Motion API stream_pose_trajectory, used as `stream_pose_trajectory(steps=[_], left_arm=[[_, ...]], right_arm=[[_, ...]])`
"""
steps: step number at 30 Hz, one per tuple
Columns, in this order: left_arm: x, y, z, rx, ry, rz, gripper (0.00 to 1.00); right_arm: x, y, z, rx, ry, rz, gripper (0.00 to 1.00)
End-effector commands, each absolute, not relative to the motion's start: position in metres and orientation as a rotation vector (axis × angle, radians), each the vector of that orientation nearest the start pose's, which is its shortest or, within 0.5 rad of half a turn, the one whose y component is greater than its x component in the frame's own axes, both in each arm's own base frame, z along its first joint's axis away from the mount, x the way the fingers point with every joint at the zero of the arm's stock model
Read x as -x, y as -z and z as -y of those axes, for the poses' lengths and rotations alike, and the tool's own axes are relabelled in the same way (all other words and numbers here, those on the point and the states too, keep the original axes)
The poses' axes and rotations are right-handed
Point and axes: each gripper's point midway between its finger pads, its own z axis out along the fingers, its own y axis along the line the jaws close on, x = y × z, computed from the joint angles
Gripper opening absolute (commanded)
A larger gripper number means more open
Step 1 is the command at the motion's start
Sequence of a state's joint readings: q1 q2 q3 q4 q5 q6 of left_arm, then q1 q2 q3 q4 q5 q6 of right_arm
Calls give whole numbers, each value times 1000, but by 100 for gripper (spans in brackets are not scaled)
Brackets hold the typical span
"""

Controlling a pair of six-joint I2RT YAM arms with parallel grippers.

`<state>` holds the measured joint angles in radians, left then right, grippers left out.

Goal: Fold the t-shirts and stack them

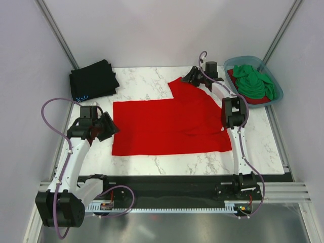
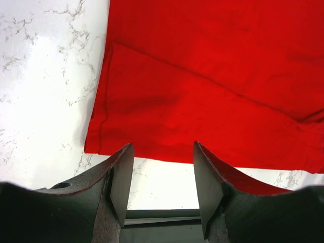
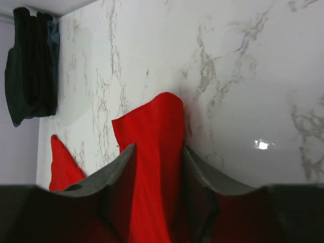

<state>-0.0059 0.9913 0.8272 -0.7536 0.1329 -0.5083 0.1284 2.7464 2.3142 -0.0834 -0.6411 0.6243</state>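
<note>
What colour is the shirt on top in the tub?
That shirt is green; the top external view shows it best.

White arms (image 1: 71,162), blk joints (image 1: 234,112), purple cables (image 1: 43,109).

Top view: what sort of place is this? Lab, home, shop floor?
Probably a lab robot cell, not a home. The left arm and right arm are bolted to an aluminium rail. Plain pale walls close in the table. The red shirt and black shirt look like staged props.
</note>
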Motion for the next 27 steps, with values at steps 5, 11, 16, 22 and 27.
stream_pose_trajectory(steps=[5,11,16,22,27], left_arm=[[-254,-135,39,549,339,-2438,57],[-301,-146,11,668,165,-2336,56],[-374,-157,-6,688,64,-2291,48],[-448,-111,-1,696,74,-2357,50],[-501,-79,-2,594,43,-2414,51]], right_arm=[[-644,-29,-210,-71,-1023,-2214,20],[-648,-96,-210,-3,-962,-2118,8],[-626,-157,-208,43,-921,-2066,6],[-584,-187,-210,59,-932,-2063,4],[-564,-204,-224,77,-1024,-2052,2]])
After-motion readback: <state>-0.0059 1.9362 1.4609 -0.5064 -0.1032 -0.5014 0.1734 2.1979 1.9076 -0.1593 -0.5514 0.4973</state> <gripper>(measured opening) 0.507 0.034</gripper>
